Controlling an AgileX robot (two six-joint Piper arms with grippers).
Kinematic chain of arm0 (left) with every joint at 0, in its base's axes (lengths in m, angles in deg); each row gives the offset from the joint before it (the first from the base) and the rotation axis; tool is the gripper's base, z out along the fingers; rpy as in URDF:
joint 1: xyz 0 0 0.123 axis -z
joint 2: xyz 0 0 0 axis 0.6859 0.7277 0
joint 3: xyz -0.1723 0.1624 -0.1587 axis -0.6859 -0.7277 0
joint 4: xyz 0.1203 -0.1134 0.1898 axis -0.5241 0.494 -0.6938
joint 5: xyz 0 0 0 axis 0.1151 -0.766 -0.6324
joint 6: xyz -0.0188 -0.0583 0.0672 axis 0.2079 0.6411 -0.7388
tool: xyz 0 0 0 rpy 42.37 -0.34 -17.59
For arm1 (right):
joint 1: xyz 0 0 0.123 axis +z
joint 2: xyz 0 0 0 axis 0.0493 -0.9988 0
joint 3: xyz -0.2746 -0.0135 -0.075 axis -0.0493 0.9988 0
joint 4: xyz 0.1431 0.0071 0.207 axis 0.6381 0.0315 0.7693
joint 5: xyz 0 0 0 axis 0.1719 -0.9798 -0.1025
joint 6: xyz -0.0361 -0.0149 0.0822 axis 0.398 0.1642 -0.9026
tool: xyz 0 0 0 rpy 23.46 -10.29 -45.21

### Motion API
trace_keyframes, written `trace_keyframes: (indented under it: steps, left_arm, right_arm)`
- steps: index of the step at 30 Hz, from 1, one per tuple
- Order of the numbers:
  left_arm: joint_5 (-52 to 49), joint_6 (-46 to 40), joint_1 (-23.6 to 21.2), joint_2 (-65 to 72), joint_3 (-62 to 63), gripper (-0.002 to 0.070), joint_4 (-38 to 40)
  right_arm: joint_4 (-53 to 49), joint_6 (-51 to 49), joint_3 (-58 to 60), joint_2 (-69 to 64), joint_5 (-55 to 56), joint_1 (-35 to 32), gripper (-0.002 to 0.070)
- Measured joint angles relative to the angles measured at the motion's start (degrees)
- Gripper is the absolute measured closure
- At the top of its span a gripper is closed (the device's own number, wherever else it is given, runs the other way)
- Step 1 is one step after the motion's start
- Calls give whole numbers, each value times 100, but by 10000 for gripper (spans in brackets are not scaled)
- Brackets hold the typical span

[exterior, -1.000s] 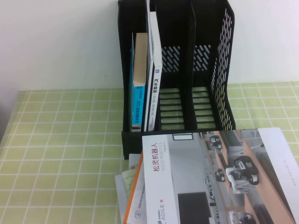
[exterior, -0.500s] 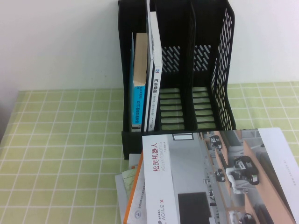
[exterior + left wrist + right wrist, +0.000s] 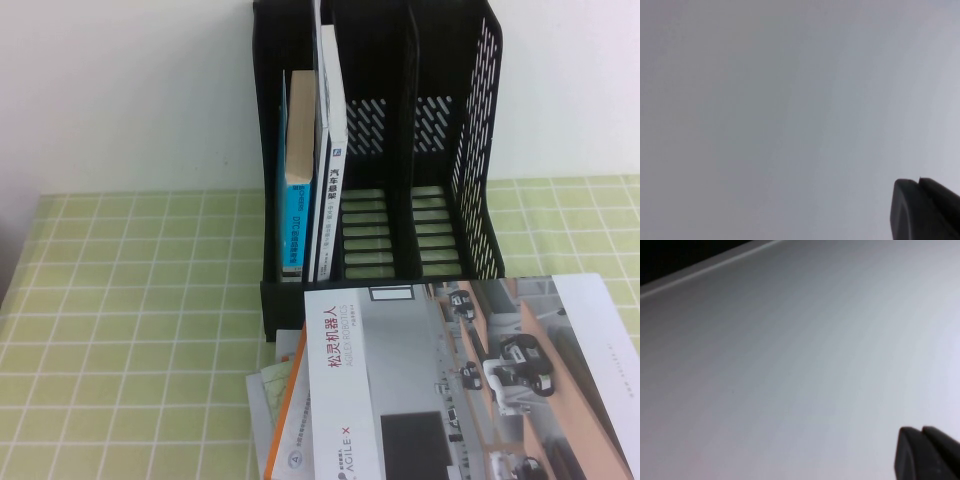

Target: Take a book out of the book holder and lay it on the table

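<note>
Both grippers are moving off the table — right gripper (image 3: 927, 452) pressed together, left gripper (image 3: 925, 210) looking likewise; neither is near the book (image 3: 330, 150) in the book holder (image 3: 480, 150) — pinch its spine squarely.

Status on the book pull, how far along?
Done: nothing; the book stands upright in the book holder, leftmost compartment, beside a blue-spined book. In hand: nothing; left tool and right tool, shut, face blank surfaces, absent from the high view. Left: grasp, extract, lay on the table.
</note>
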Motion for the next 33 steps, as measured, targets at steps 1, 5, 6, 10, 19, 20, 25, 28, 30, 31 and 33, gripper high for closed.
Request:
trace_keyframes:
  steps: [1,5,6,10,19,20,25,28,30,31,33]
  left_arm:
    - [-207,26,0,169,206,678,-127]
    - [-1156,44,0,910,931,678,-317]
    - [-1467,44,0,1115,1052,678,-328]
    - [-2640,54,0,1867,1450,678,-342]
    - [-4317,-1423,0,2871,1614,678,504]
    - [-4361,-1783,0,2930,1614,678,777]
    - [-4401,-3172,0,3098,1614,678,1304]
    - [-4277,-3391,0,3103,1614,678,1540]
    - [-4192,-3431,0,3103,1614,677,1823]
    - [-4162,-3469,0,3113,1614,677,1972]
    - [-4090,-3552,0,3154,1614,678,2248]
  right_arm:
    - [-2,213,-314,-102,-322,0,678]
    - [12,1335,-1484,-875,-1621,0,678]
    - [11,1595,-1717,-1135,-1920,0,678]
    - [11,2683,-2793,-2174,-3370,0,678]
    - [-1450,2035,-3786,-4083,-6089,0,678]
    - [-1637,1673,-3786,-4228,-6332,0,678]
    - [-1942,795,-3786,-4803,-7551,0,678]
    - [-1955,717,-3786,-4993,-8028,24,678]
    - [-1863,691,-3786,-5018,-8178,24,678]
    - [-1734,659,-3786,-5018,-8240,24,678]
    - [-1333,647,-3786,-5018,-8309,24,678]
